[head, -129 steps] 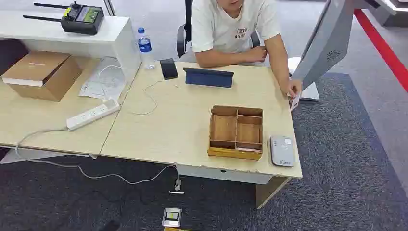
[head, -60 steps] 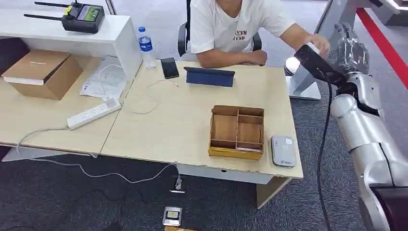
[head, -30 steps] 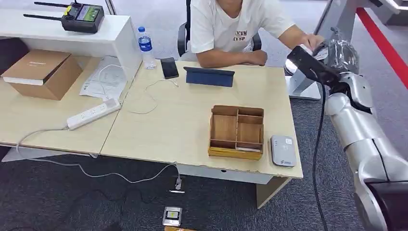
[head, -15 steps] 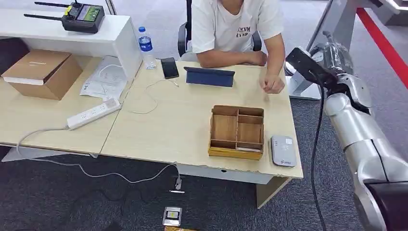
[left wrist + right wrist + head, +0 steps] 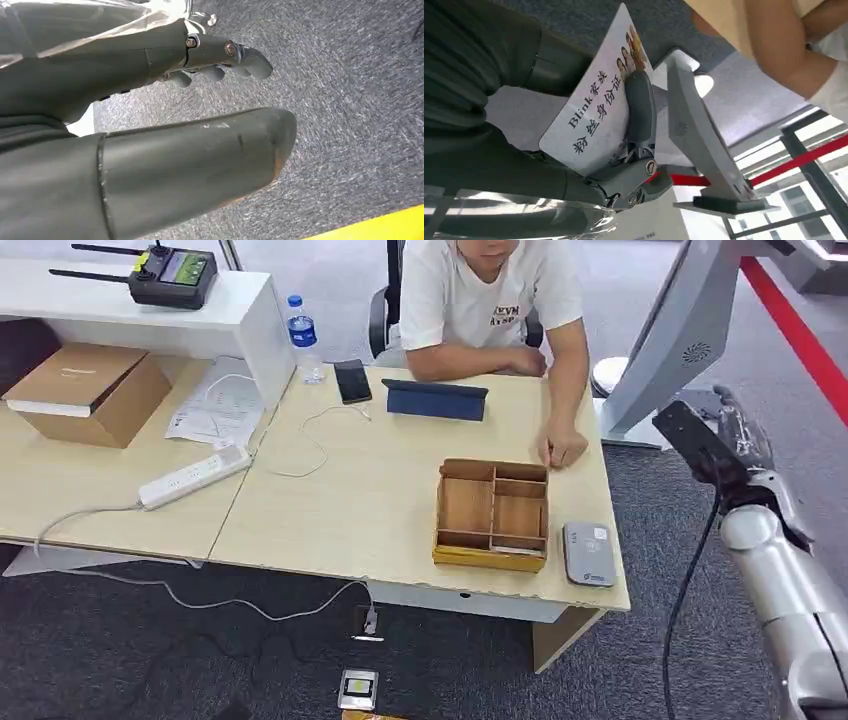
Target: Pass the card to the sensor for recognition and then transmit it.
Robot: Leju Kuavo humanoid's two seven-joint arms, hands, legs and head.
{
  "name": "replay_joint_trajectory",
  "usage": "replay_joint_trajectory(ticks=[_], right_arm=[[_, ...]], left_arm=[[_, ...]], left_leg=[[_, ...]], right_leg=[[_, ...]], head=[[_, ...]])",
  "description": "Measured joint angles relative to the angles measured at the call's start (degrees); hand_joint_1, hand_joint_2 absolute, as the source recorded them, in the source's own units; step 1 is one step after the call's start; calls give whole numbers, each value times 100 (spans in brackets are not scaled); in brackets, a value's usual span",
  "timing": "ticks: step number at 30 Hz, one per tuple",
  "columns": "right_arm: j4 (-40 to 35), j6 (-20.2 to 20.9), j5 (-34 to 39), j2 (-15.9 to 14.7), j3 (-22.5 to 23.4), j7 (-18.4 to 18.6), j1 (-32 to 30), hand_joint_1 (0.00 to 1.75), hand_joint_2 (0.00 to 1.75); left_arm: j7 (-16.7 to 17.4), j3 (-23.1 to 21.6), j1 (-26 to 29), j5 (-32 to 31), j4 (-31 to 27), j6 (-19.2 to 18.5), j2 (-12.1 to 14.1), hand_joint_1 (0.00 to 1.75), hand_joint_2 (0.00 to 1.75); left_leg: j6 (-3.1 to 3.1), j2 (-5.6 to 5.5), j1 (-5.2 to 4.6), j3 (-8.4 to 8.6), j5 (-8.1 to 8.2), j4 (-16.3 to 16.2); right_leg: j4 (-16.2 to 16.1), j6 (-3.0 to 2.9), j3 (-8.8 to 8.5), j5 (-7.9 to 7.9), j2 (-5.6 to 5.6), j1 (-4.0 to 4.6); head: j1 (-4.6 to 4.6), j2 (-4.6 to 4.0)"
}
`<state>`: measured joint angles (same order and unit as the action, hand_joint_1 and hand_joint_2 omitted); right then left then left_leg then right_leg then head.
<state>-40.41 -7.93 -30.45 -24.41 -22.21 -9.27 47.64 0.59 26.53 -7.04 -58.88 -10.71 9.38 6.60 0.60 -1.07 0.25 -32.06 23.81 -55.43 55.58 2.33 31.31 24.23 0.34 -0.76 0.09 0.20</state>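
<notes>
Right hand [image 5: 574, 150] grips the card [image 5: 594, 95], printed face toward its wrist camera.

My right hand [image 5: 574, 165] is dark grey, and its fingers [image 5: 639, 107] press a white card [image 5: 594, 100] printed with dark blue lettering and small colourful portraits. My left hand [image 5: 150, 125] is the same dark grey, over speckled grey carpet [image 5: 350, 100] with a yellow stripe [image 5: 380, 225] at its edge. The table [image 5: 380, 500] is pale wood; on it stand a honey-brown wooden tray [image 5: 491, 515] and a light grey sensor [image 5: 586, 553]. My arm [image 5: 790, 590] is silver. A red line [image 5: 795, 335] crosses the floor.
</notes>
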Motion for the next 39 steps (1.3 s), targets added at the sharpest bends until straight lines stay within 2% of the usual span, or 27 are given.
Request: replay_joint_trajectory(ticks=[6,11,15,23,29,39], right_arm=[[-724,74,149,-400,168,236,-808,175,175],[-1183,243,52,-466,193,409,-1315,175,175],[-1439,297,-22,-385,173,468,-1645,175,175],[-1561,271,-245,9,24,442,-1974,175,175],[-1378,168,-313,207,-72,267,-2025,175,175],[-895,77,-402,330,-124,70,-1992,175,175]], left_arm=[[15,2,-2,-13,0,9,0,0,0],[15,2,-10,-48,0,4,0,0,0],[-7,2,-11,-55,0,-13,0,0,0],[2,2,-37,-63,0,-13,-2,0,0],[20,2,-38,-72,0,-22,-2,0,0],[22,2,-38,-79,0,-22,-2,0,0]], left_leg=[[-2,-1,0,0,2,2],[-3,0,0,0,2,3],[-4,0,1,-1,2,5],[-4,4,6,-1,2,6],[-4,5,6,0,2,5],[-4,5,6,-1,2,5]], right_leg=[[0,0,1,0,1,1],[0,-1,0,1,3,8],[2,-2,-1,2,2,8],[3,-3,1,2,2,8],[2,-3,1,2,2,7],[2,-3,1,2,2,6]], head=[[-2,-2],[0,-2],[0,-2],[0,-2],[0,-2],[0,-2]])
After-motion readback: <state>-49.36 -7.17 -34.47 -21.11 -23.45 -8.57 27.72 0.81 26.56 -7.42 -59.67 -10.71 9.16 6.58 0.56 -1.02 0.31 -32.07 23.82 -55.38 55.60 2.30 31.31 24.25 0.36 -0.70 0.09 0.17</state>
